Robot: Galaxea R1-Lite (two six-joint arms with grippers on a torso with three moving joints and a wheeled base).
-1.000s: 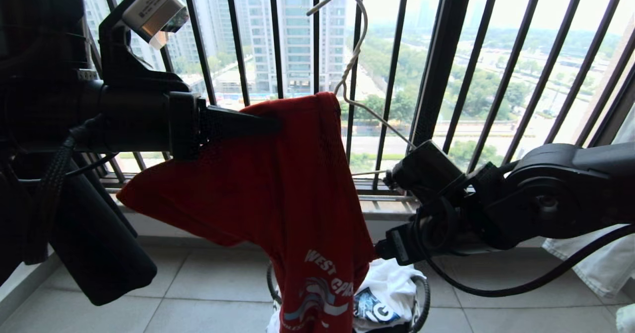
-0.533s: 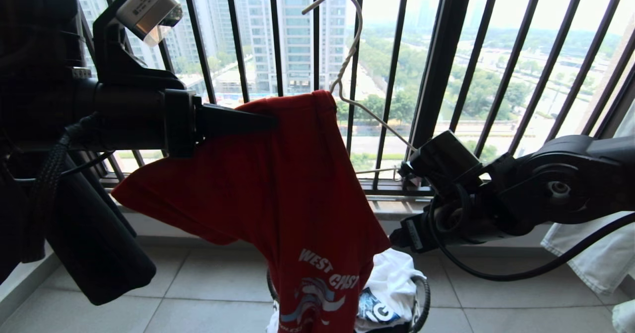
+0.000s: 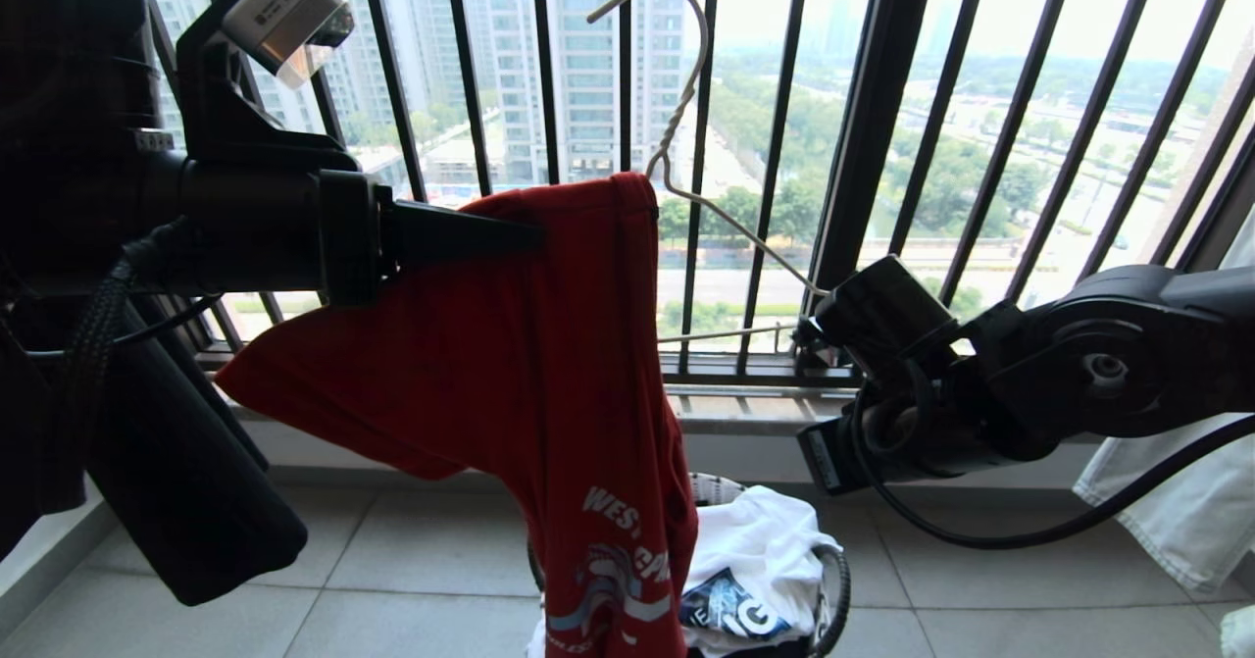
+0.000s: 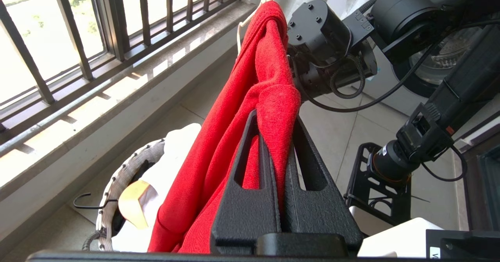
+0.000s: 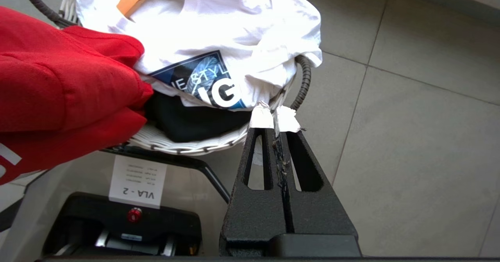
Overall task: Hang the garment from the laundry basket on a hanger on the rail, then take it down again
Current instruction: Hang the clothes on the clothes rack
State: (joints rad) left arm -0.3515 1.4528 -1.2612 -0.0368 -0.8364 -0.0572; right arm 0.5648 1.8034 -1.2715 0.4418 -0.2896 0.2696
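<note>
Red cotton is what I've got bunched in my left gripper [image 4: 279, 137] right now, clenched on a fold of the garment [image 3: 549, 364] up near its top edge, with the rest of the tee drooping down over the laundry basket [image 3: 833, 580] and that white printed shirt [image 5: 218, 39] still sitting in it. The hanger [image 3: 686, 119] is poking up behind the collar end, hook in the air, one wire shoulder running down toward my right arm. My right gripper [image 5: 275, 123] is squeezed closed with nothing in it that I can see, just tape on the tips, pointing down past the basket rim at the floor tiles. So I'd say I'm mid-way through threading the shirt onto the hanger, not at the hanging part yet; the rail isn't even in view. From the head view I honestly can't tell whether the near shoulder of the hanger is inside the tee or just tucked behind it. Next move, I reckon, needs the right gripper to open up, grab the loose side of the shirt or the bare wire arm, and pull the fabric across so both shoulders sit covered, while the left keeps its pinch.
</note>
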